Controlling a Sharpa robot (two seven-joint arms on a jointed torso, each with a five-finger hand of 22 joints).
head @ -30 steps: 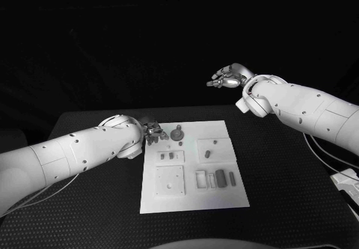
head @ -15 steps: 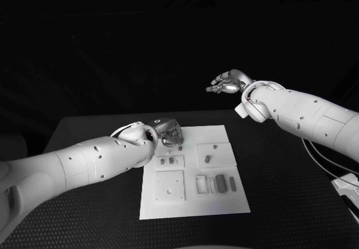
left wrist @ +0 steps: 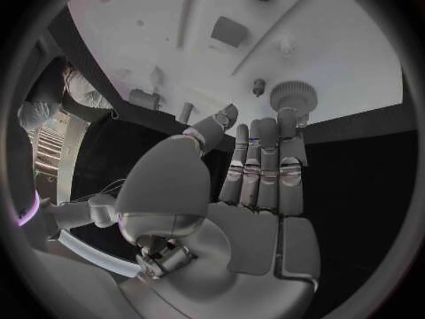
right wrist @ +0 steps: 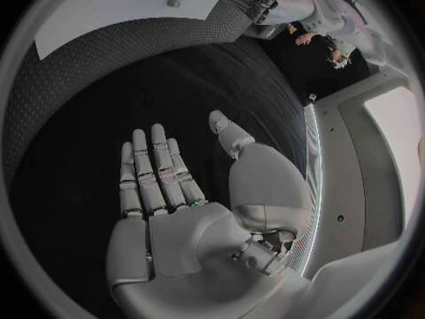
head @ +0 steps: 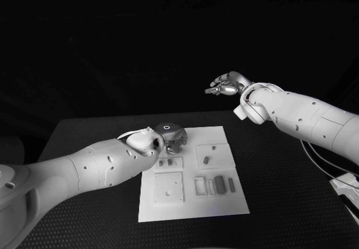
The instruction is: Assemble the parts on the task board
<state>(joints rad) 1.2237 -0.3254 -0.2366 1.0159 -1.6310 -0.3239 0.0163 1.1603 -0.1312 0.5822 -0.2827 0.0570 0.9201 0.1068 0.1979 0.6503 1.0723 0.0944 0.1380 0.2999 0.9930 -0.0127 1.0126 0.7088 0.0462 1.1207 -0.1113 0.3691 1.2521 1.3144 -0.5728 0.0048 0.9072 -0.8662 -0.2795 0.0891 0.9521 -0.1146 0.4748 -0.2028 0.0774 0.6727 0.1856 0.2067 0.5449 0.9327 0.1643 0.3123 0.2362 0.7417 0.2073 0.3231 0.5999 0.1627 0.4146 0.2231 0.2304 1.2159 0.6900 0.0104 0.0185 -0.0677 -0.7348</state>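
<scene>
Black worktop (head: 90, 129) carries the task board (head: 191, 205). Left hand (left wrist: 257, 170), fingers extended and empty, hovers at the board's far edge near a round ridged part (left wrist: 293, 96); approach slanted. Right hand (right wrist: 177, 184) spread, raised well away.

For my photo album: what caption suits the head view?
Left hand reaches over the white task board; right hand hangs open above the table.

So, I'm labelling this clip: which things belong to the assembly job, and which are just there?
Job:
task board
round toothed part, at the left hand's fingers
oblong parts standing in the board

Just there:
black table
right hand, raised, holding nothing
cable at the table's right
</scene>
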